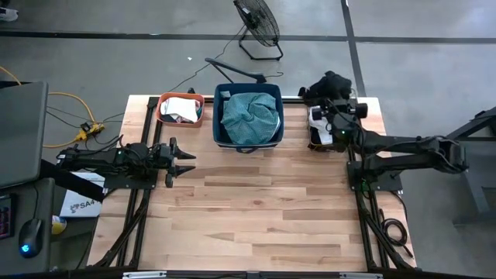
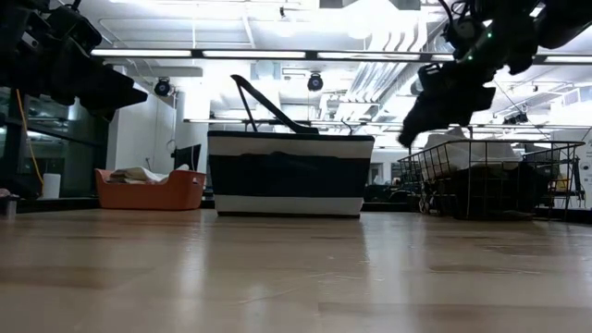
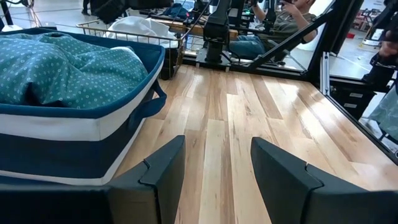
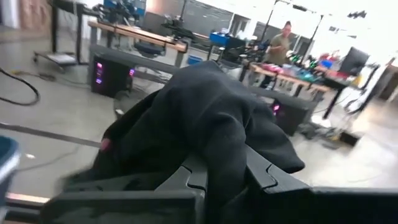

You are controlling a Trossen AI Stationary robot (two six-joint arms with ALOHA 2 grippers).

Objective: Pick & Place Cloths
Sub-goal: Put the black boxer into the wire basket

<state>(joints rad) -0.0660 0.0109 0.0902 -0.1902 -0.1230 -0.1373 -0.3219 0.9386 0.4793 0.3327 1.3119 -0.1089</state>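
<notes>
Right gripper (image 4: 214,180) clamped on black cloth (image 4: 205,118), held high over wire basket (image 1: 319,133) at table's far right. Risk: dangling fabric snags the basket rim or slips the thin pinch en route to tub (image 1: 248,136). Left gripper (image 3: 217,168) parted, empty, raised beside tub.

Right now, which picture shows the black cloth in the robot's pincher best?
The right wrist view: the black cloth fills it, pinched in the right gripper. From above it's a small dark lump over the wire basket. The low view shows only dark shapes; the left wrist view misses it.
</notes>
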